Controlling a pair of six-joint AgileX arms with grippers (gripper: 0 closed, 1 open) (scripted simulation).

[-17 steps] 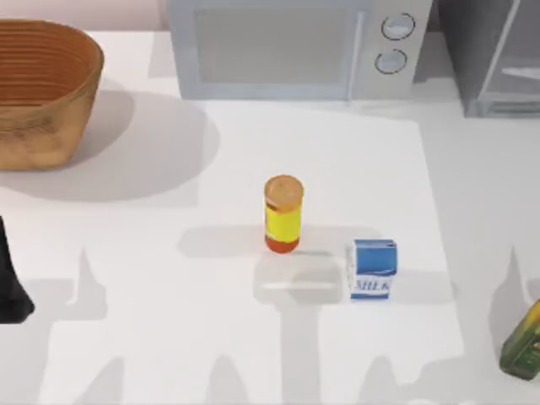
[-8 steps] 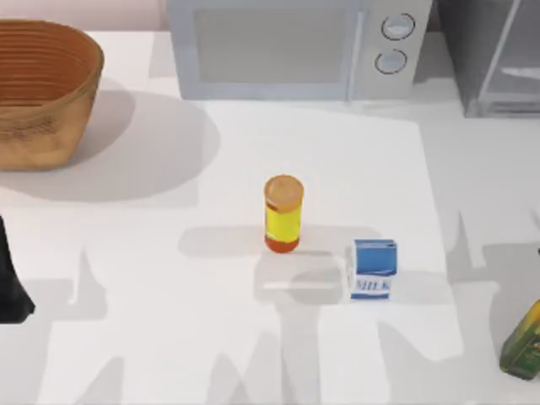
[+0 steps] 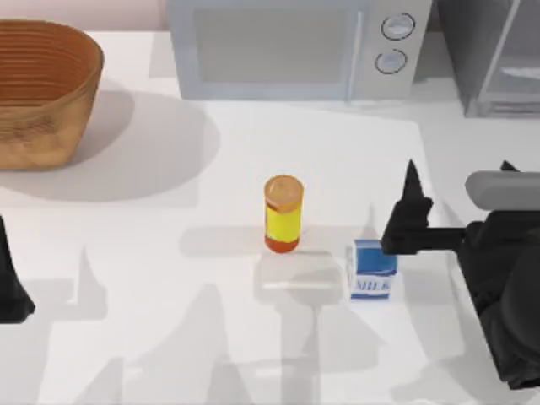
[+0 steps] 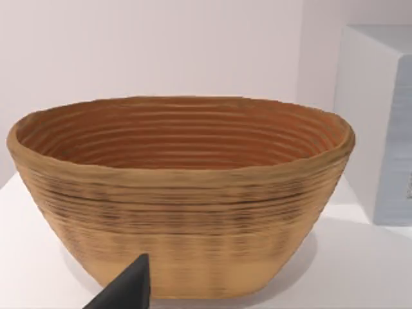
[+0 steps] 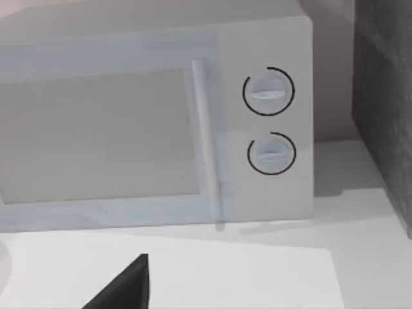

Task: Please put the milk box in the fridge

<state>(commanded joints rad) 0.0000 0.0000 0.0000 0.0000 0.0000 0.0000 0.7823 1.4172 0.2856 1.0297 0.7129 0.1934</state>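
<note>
White tabletop (image 3: 126,337): right arm's tool (image 3: 411,221) hovers beside milk box (image 3: 372,267); grip state unclear.

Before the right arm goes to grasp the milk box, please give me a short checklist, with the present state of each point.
1. Milk box upright on the table: ok.
2. Right gripper close to the milk box, beside its right edge in the top view: ok.
3. Right gripper around the box: not ok, not yet.
4. Yellow bottle apart from the box: ok.
5. Fridge door open: cannot tell.
6. Left gripper parked at the table's left edge: ok.
</note>
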